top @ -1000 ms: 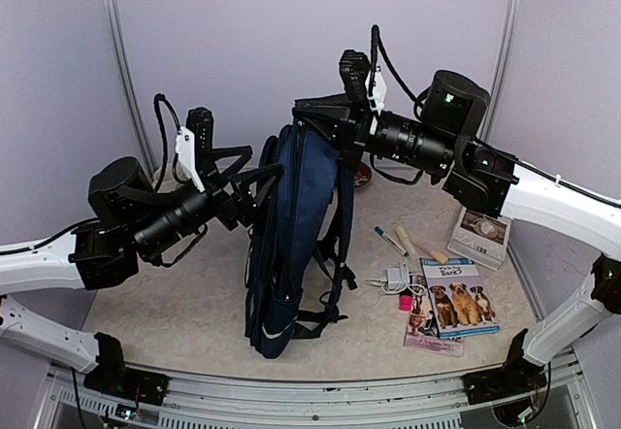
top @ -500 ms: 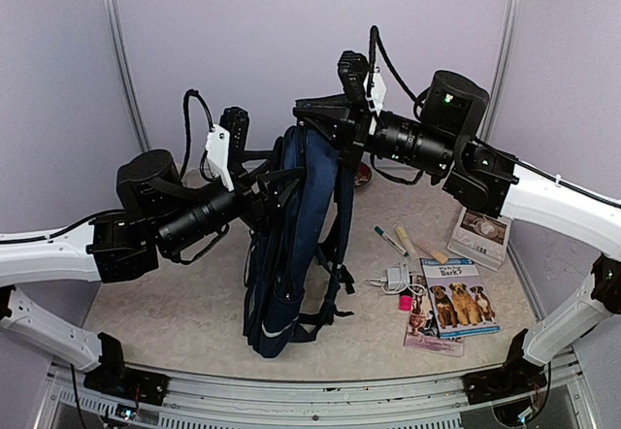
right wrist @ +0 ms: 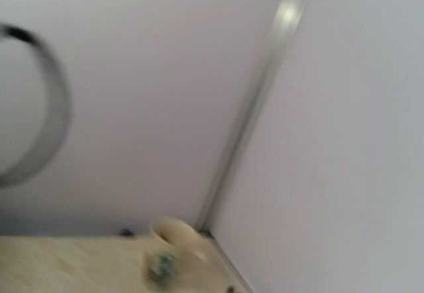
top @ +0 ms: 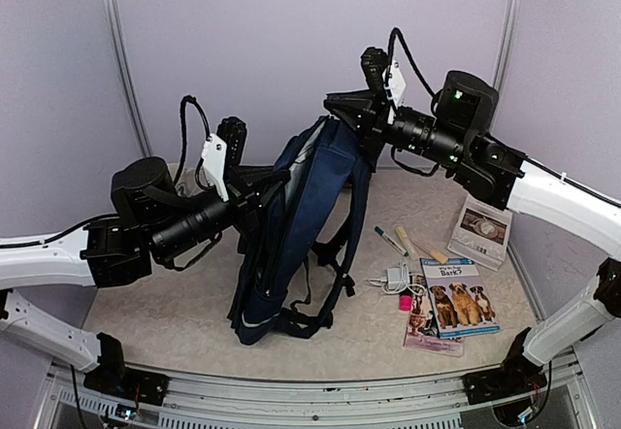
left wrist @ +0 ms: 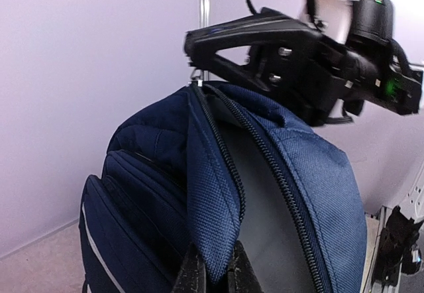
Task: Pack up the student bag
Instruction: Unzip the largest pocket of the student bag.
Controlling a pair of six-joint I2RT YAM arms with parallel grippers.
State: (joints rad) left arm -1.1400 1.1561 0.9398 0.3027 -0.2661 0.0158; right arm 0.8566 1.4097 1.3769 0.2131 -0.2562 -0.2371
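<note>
Surface of speckled beige runs from a metal rail at the near edge to pale lilac walls, with a metal post in the far left corner and another in the far right. The student bag stands at the centre, its base on the surface and its top tilted up toward the far right. The left pincer is clamped tight on the edge of the bag's unzipped flap; the left wrist view shows its fingers pinching the blue fabric beside the zipper, grey lining behind. The right pincer is closed on the very top of the bag. To the right of the bag lie a marker, a white charger with its cable, a small pink thing, a book with dogs on its cover and a booklet near the right wall. The right wrist view is blurred: wall, post and a cream cup in the corner.
</note>
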